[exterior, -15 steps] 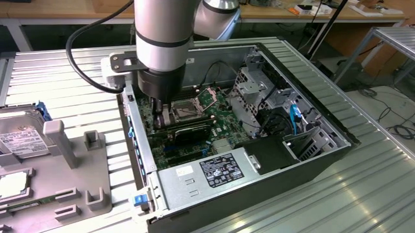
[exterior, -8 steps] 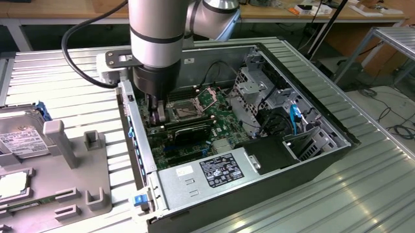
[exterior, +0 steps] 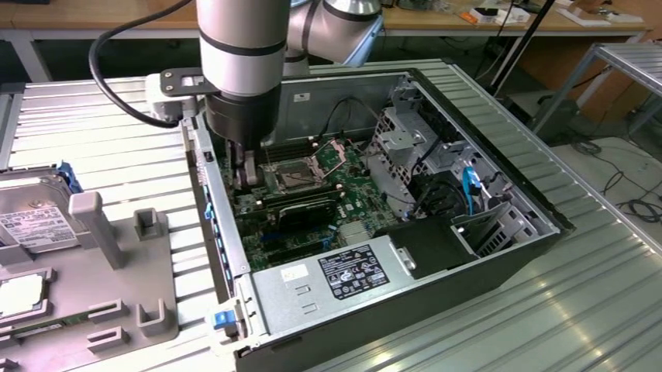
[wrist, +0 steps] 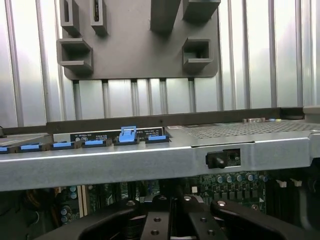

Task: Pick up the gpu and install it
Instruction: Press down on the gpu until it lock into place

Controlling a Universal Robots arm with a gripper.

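The gpu [exterior: 303, 211] is a black card low inside the open computer case [exterior: 517, 205], lying across the green motherboard [exterior: 346, 167] below the processor socket. My gripper [exterior: 246, 175] reaches straight down into the case beside its wall on the exterior view's left, to the left of the processor socket. Its fingers are shut. They hold nothing. In the wrist view the black fingers [wrist: 125, 222] of my gripper [wrist: 172, 227] meet over the circuit board, under the grey case rim [wrist: 150, 162].
A grey parts holder [exterior: 114, 294] with upright posts sits on the exterior view's left and carries a hard drive [exterior: 31, 225]. The power supply [exterior: 342, 271] fills the case's near end, with the drive cage [exterior: 398, 143] and cables beyond. Blue latches [wrist: 127, 135] line the case rim.
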